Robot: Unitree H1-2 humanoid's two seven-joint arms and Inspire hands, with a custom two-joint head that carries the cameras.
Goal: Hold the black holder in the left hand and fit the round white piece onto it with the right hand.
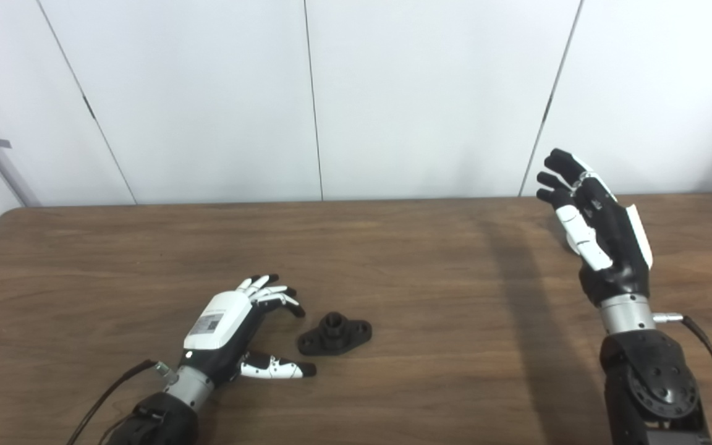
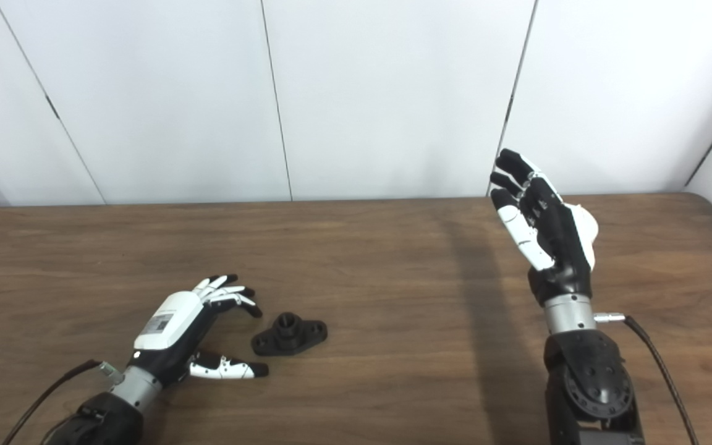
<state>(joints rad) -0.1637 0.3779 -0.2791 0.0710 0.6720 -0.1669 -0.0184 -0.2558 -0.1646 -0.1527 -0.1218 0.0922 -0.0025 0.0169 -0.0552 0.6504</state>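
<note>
While the black holder (image 1: 335, 334) lies flat on the table (image 1: 430, 259), just at the 3 o'clock side of the open, empty left hand (image 1: 232, 327), the raised right hand (image 1: 600, 232) is spread, holding nothing; the white piece shows partly behind it. Left fingers should probably straddle its central boss, pinching squarely.

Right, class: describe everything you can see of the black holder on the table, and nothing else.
The black holder is a small matte piece, plastic by the look of it: a flat, roughly oval base with a hole near each end and a short round collar standing up from its middle. It lies flat on the brown wooden table, collar upward, in the near left part. Nothing touches it. The left hand is open just beside it, fingers and thumb spread towards it but apart from it.
</note>
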